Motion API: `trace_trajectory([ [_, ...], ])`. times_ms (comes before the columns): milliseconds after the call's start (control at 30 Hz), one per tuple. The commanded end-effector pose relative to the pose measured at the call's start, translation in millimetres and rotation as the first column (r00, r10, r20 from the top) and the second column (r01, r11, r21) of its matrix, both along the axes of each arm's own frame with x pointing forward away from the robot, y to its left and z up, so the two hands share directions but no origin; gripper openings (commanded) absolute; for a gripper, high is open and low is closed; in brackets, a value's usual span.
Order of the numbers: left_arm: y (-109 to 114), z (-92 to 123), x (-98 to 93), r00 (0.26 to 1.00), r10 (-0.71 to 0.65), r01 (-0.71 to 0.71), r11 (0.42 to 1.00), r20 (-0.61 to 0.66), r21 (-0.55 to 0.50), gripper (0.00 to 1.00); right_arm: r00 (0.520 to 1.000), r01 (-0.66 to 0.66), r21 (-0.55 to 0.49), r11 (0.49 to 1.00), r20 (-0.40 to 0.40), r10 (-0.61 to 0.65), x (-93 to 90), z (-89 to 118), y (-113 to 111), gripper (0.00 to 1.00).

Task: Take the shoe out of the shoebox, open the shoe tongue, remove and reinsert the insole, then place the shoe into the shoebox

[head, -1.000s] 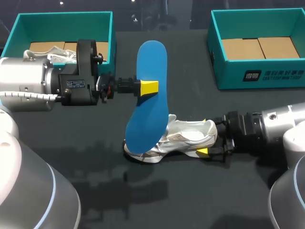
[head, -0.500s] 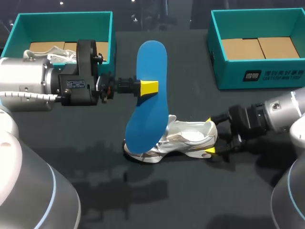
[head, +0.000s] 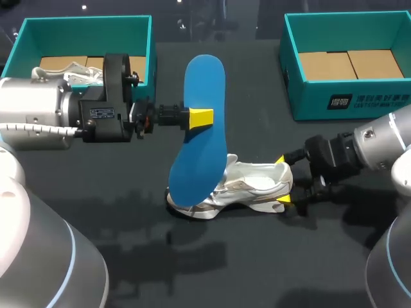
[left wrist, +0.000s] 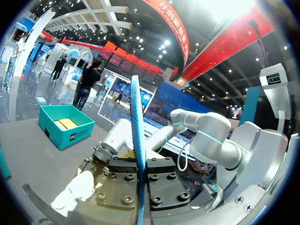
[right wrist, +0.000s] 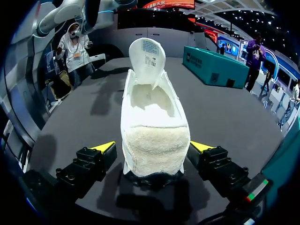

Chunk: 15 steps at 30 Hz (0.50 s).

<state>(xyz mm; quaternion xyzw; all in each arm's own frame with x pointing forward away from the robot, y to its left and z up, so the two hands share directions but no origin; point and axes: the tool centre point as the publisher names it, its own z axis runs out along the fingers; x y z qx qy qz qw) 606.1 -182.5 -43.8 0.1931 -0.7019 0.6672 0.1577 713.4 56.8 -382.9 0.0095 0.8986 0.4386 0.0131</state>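
Note:
A long blue insole (head: 199, 138) hangs upright over the table, my left gripper (head: 201, 118) shut on its middle. In the left wrist view the insole (left wrist: 136, 122) shows edge-on, clamped between that gripper's (left wrist: 139, 165) jaws. Under the insole's lower end a white shoe (head: 247, 187) lies on the dark table, tongue raised. My right gripper (head: 280, 181) stands open at the shoe's heel, one yellow tip on either side. The right wrist view shows the shoe (right wrist: 153, 117) from behind: its heel sits between the open fingers of that gripper (right wrist: 152, 147), and the inside looks bare.
A teal shoebox (head: 148, 48) at the back left holds another white shoe (head: 70, 72). A second teal shoebox (head: 295, 96) stands at the back right, with only cardboard in it. My left arm's bulk stretches across the left side.
My right arm has swung up and back while its gripper has turned at the shoe's heel, so both yellow tips now flank it. The left arm and insole have not moved.

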Motion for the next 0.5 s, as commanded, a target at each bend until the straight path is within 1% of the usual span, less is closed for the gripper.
trace_trajectory([
  [33, 0, -1, -1.4, 1.000, 0.002, -0.002, 1.000, 0.000, -0.001, 0.00, 1.000, -0.011, -0.017, 1.000, -0.004, 0.011, -4.2, 2, -2, 1.00],
  [100, 0, -1, -1.4, 1.000, 0.002, -0.002, 1.000, 0.000, -0.001, 0.00, 0.999, 0.019, -0.074, 0.997, -0.048, -0.022, -9.6, 6, -7, 1.00],
  [167, 0, -1, -1.4, 1.000, 0.002, -0.002, 1.000, 0.000, -0.001, 0.00, 0.996, 0.029, -0.134, 0.991, -0.076, -0.039, -14.1, 12, -10, 1.00],
  [333, 0, -1, -1.4, 1.000, 0.002, -0.002, 1.000, 0.000, -0.001, 0.00, 0.991, 0.035, -0.281, 0.959, -0.117, -0.070, -19.6, 24, -16, 1.00],
  [500, 0, -1, -1.4, 1.000, 0.002, -0.002, 1.000, 0.000, -0.001, 0.00, 0.991, 0.032, -0.372, 0.928, -0.111, -0.079, -25.2, 34, -20, 1.00],
])
